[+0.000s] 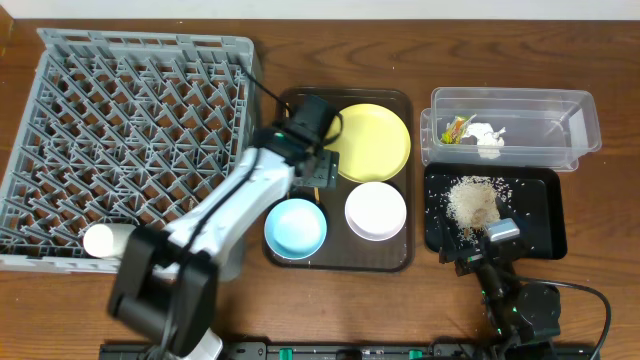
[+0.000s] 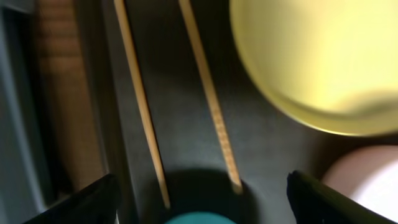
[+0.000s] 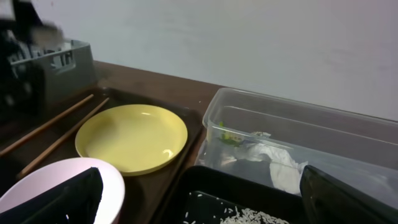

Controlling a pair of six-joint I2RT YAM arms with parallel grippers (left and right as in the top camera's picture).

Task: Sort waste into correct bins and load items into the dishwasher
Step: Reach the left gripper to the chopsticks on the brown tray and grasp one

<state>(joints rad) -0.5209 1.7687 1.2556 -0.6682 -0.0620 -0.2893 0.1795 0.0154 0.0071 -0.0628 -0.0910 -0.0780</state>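
- Dish rack (image 1: pixel 120 130): one white cup loaded. The white item at its near corner is that cup.
- Brown tray (image 1: pixel 300 100): your left gripper (image 2: pixel 205 205) hangs over the chopsticks (image 2: pixel 211 106), fingers wide. Plate (image 1: pixel 372 142), blue bowl (image 1: pixel 295 226) and white bowl (image 1: pixel 375 210) wait.
- Clear tub (image 1: pixel 580 125): wrapper (image 1: pixel 458 128) and tissue (image 1: pixel 487 138) binned.
- Black tray (image 1: pixel 545 215): rice scraps (image 1: pixel 472 200) binned.
- Right gripper (image 3: pixel 202 199): spread wide, empty.

Yellow plate (image 1: pixel 375 140), light-blue bowl (image 1: pixel 296 226), white bowl (image 1: pixel 376 210), grey lattice rack (image 1: pixel 100 120)
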